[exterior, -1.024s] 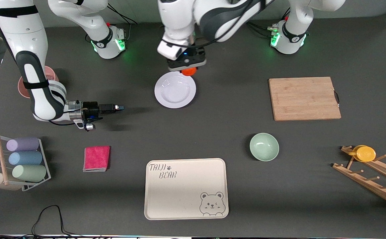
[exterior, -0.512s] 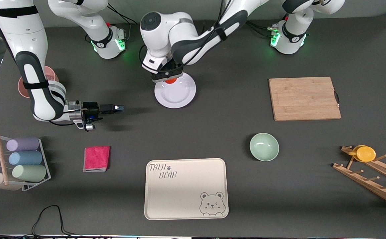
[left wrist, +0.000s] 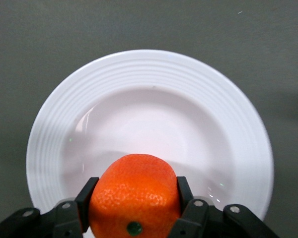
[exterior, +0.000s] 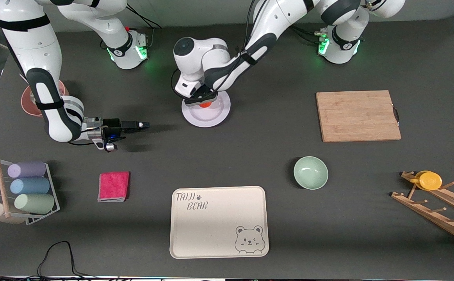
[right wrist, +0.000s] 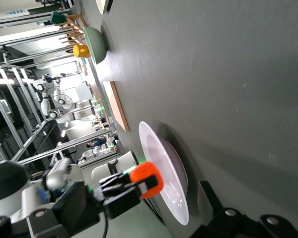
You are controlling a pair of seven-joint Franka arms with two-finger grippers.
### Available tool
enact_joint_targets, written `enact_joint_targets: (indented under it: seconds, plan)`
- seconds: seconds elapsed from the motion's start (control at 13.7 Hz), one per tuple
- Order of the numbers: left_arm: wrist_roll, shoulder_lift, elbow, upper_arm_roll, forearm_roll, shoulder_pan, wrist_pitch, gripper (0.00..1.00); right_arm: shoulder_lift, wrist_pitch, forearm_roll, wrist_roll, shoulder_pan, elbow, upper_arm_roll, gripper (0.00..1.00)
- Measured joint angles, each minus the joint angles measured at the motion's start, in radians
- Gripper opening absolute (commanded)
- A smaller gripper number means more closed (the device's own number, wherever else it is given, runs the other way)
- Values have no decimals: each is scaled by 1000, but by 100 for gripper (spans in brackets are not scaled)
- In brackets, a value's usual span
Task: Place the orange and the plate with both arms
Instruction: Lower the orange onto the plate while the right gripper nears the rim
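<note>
Left wrist view: my left claw clamps the orange over the plate, upper middle of the front view. My right claw waits; it is open and empty.

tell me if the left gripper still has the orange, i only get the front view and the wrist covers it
Observer: Yes. In the left wrist view the left gripper is shut on the orange, one finger on each side.
Operator: is it down on the plate yet
Observer: Not yet. The right wrist view shows the orange held just above the plate, with a gap between them.
Operator: is it over the middle or the rim
Observer: Over the plate's sunken centre, toward the edge nearest the gripper, as the left wrist view shows.
</note>
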Motion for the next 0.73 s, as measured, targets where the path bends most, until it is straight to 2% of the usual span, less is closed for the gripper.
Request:
enact_joint_targets:
  seconds: [0.51, 0.66, 0.73]
  plan:
    - [0, 32, -7, 20, 22, -4, 63, 59, 0, 0, 9, -136, 0, -112, 0, 100]
    - [0, 32, -6, 20, 24, -9, 64, 100, 0, 0, 10, -166, 0, -134, 0, 100]
    - [0, 32, -6, 20, 25, -12, 64, 100, 0, 0, 10, -178, 0, -144, -1, 100]
